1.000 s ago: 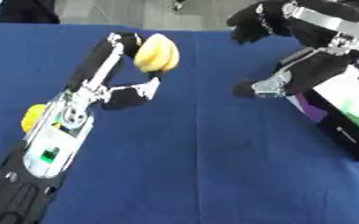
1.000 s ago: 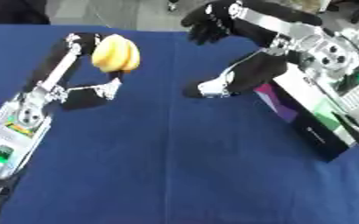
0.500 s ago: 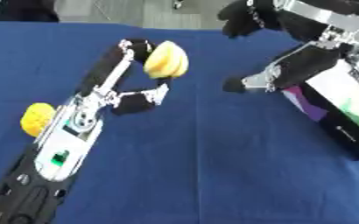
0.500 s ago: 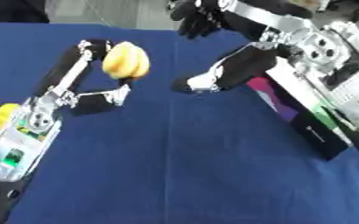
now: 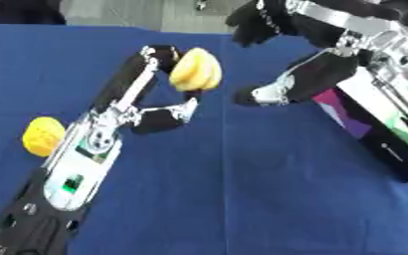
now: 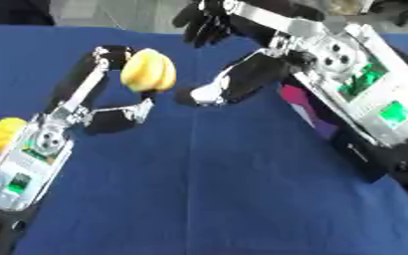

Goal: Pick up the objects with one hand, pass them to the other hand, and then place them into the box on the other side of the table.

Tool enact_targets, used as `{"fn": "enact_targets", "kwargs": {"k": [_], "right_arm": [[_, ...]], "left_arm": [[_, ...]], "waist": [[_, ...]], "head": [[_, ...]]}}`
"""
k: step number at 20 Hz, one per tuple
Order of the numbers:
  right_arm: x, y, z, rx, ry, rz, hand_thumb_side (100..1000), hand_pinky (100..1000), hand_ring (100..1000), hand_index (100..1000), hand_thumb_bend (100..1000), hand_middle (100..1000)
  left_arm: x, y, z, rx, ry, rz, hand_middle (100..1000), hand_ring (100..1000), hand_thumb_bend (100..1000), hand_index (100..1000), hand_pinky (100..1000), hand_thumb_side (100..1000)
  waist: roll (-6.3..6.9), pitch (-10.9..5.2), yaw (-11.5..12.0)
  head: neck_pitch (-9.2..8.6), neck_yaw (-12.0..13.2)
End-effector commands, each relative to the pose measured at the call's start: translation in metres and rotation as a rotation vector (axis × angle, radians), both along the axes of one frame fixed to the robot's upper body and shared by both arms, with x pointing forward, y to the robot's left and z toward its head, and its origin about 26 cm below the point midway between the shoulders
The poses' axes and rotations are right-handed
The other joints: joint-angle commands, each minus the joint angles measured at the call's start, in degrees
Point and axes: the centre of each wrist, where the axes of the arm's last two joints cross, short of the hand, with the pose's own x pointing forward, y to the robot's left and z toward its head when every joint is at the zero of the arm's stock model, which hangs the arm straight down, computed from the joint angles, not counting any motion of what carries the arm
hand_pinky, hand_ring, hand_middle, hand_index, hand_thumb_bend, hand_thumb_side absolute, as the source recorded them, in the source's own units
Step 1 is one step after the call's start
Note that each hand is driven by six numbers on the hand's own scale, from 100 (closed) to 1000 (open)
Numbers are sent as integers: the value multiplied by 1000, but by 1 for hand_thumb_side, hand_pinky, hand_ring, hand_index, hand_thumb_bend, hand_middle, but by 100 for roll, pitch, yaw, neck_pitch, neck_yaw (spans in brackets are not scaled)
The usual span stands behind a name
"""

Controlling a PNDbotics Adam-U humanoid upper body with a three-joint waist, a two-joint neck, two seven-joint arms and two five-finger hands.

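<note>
Holding a yellow fruit [image 5: 195,69] pinched in my left hand [image 5: 159,107] above the blue table [image 5: 242,199], I face my right hand [image 5: 281,89] — fingers spread, empty, just beside. Handover and box [image 5: 377,129] drop remain — a second yellow piece [image 5: 44,136] waits.

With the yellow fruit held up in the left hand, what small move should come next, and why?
Probably bring the two hands closer for the handover. The left hand holds the yellow fruit up between fingers and thumb, while the right hand sits open beside it with a gap of blue table between them. The box lies on the right, so the fruit likely has to change hands first.
</note>
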Motion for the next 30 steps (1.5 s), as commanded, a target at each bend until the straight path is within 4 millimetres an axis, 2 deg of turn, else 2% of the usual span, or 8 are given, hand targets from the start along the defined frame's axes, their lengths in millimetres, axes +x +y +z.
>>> {"fn": "enact_targets", "kwargs": {"k": [1,17,30], "right_arm": [[-4,1,8,-13,-31,-11,186,833,763,832,561,690],[7,-1,6,-25,-36,-81,194,833,762,826,529,686],[12,0,2,-35,8,-68,198,829,766,817,524,663]], "left_arm": [[-5,-5,13,-21,-53,-30,520,555,100,601,668,129],[-18,-14,21,-55,-127,-124,521,557,100,601,671,136],[-18,-24,18,-80,-129,-144,521,555,100,601,669,139]], "waist": [[-68,-19,45],[-66,44,220],[-88,85,289]], "head": [[-58,-22],[-37,-273],[-76,-330]]}}
